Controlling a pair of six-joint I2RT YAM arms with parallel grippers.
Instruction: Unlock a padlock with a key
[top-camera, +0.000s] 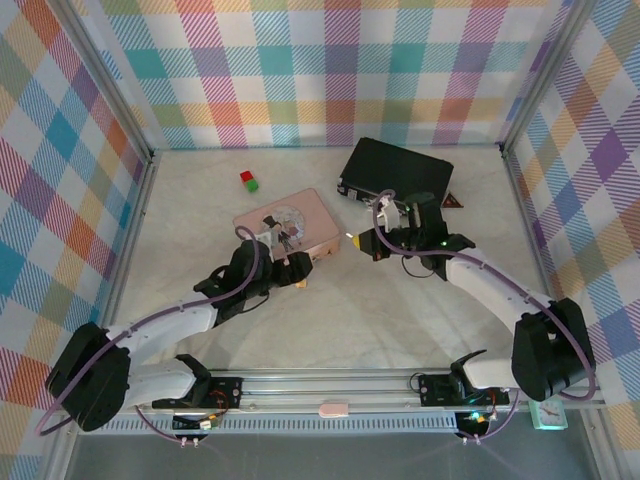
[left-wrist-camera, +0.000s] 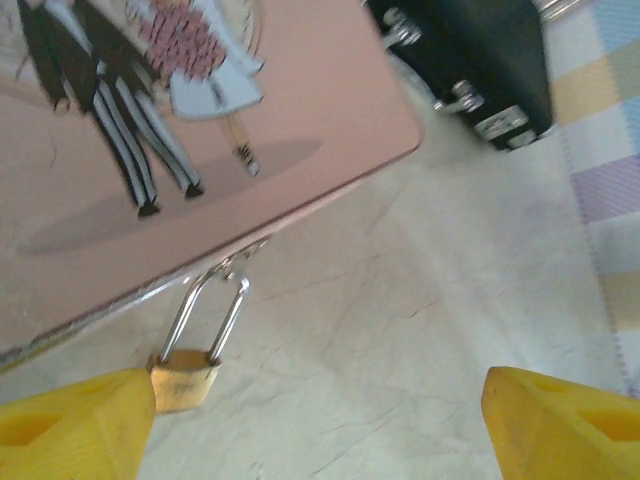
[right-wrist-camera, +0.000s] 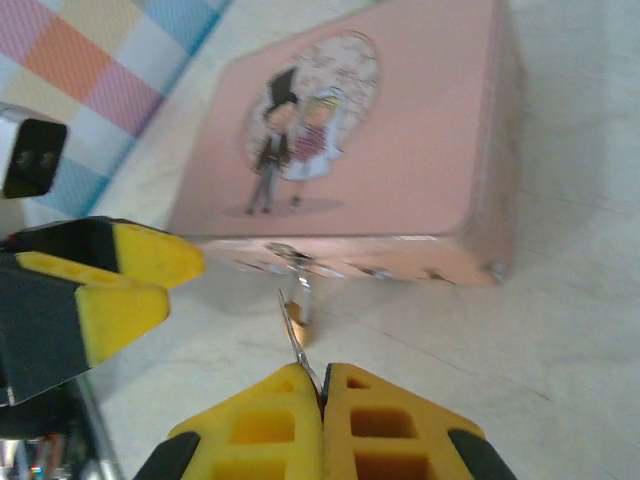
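Observation:
The small brass padlock (left-wrist-camera: 185, 378) hangs by its silver shackle (left-wrist-camera: 210, 308) from the latch on the front of the pink box (left-wrist-camera: 300, 110). My left gripper (left-wrist-camera: 320, 430) is open; the padlock lies just beside the tip of its left yellow finger (left-wrist-camera: 75, 425), with bare table between the fingers. My right gripper (right-wrist-camera: 323, 385) is shut on the thin silvery key (right-wrist-camera: 296, 340). The key's blade points toward the padlock (right-wrist-camera: 304, 305) and ends well short of it. From above, the left gripper (top-camera: 292, 270) sits at the box's near edge and the right gripper (top-camera: 358, 240) near its right corner.
A black case (top-camera: 395, 170) with silver latches lies behind the right gripper. Small red and green cubes (top-camera: 248, 181) sit behind the pink box (top-camera: 287, 225). The left gripper's yellow fingers (right-wrist-camera: 110, 290) appear at the left of the right wrist view. Checked walls enclose the table.

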